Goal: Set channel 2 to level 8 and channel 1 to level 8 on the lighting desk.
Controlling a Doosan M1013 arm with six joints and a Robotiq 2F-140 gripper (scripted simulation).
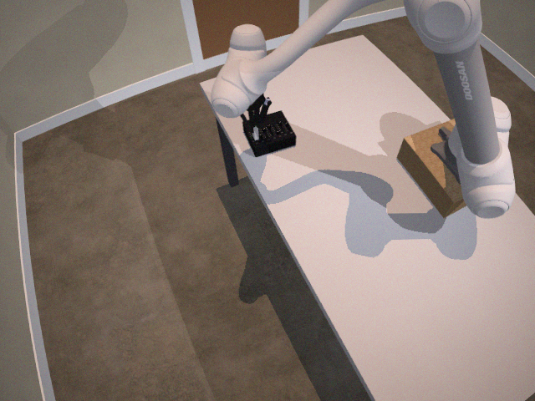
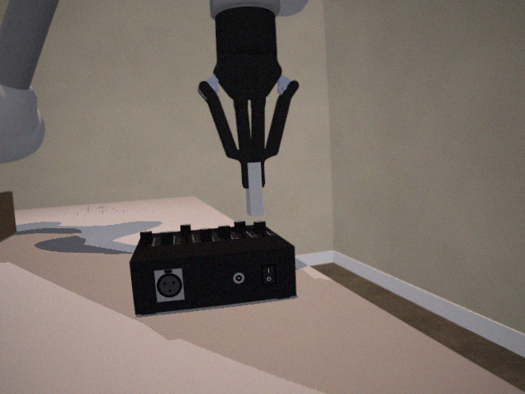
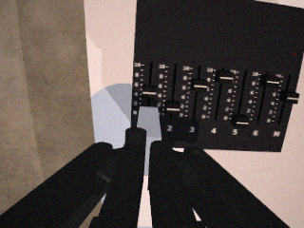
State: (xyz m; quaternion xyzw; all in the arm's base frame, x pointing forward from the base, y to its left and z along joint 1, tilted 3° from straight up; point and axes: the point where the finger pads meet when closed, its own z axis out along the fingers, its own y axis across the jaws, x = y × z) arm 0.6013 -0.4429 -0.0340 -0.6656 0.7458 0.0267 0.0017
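The black lighting desk (image 1: 272, 137) (image 2: 212, 271) (image 3: 216, 32) sits near the far left corner of the table (image 1: 389, 302). It has a row of several faders. In the wrist view the channel 1 knob (image 3: 147, 93) sits a little below the middle of its slot, and the channel 2 knob (image 3: 173, 109) sits lower. My gripper (image 1: 256, 133) (image 2: 254, 208) (image 3: 147, 122) is shut on a pale grey bar. It points straight down and hovers just above the desk's channel 1 end, clear of the knobs.
A wooden block (image 1: 425, 165) carrying the arm's base stands at the table's right side. The table's left edge (image 1: 242, 172) runs close beside the desk. A wall (image 2: 423, 127) stands behind the corner.
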